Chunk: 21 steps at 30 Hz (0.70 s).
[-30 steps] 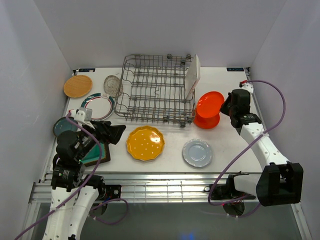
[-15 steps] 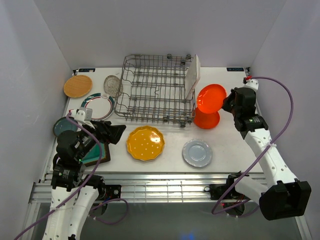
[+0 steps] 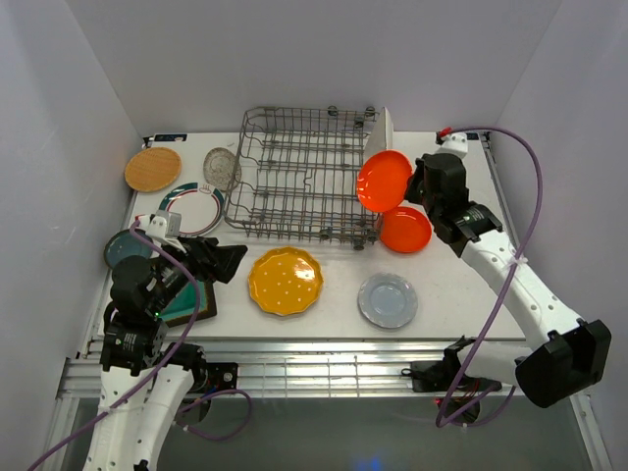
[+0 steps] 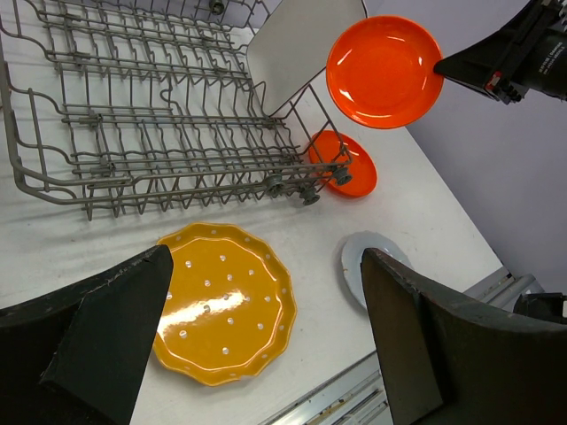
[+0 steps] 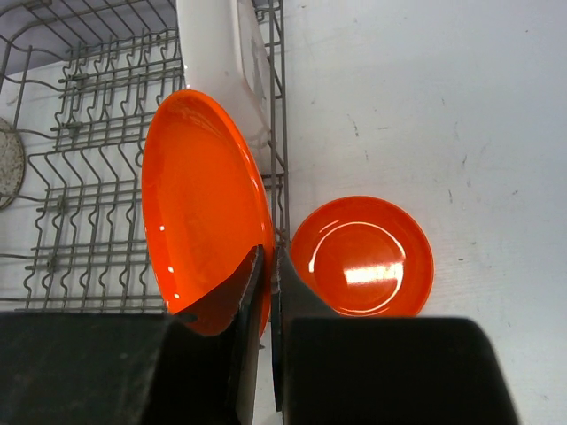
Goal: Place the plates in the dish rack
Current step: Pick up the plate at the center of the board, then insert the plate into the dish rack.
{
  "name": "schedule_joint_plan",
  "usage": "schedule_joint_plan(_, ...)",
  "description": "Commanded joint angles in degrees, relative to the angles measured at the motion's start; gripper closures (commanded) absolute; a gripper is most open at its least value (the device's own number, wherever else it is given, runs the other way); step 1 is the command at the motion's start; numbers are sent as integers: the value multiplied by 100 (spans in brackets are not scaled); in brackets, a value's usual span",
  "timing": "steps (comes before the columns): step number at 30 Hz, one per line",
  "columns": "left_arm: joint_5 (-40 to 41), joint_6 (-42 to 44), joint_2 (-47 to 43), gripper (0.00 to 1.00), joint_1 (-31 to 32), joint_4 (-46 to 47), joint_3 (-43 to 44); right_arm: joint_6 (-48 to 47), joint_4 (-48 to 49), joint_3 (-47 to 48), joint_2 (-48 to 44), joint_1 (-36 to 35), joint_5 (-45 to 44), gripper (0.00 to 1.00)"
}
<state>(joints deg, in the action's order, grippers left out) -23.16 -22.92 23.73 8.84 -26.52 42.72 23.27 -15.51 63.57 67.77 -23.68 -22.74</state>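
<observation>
While the right jaws pinch the rim of the round orange-red plate (image 3: 384,181), holding it on edge over the end of the grey wire dish rack (image 3: 294,196) just ahead of them, this looks like the placing step, which calls next for lowering the plate between tines; the left jaws gape, idle.

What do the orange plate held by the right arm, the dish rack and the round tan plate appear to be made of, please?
Held orange plate: glossy, likely plastic or glazed ceramic; sharp highlights. Dish rack: grey metal wire, dull finish. Tan plate: probably wood; matte tan surface without glare.
</observation>
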Motion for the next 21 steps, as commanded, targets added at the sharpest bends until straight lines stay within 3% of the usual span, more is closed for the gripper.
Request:
schedule_joint_plan(1,-40,59,-43,2,12,86,-27,-173,197,542,236,-320,-581,92)
schedule_joint_plan(6,-40,59,-43,2,12,95,-18,-340,188,1016,816,-961,-1407,92)
schedule_joint_plan(21,-48,59,-43,2,21,86,-27,-964,284,2510,2697,-1604,-3332,92)
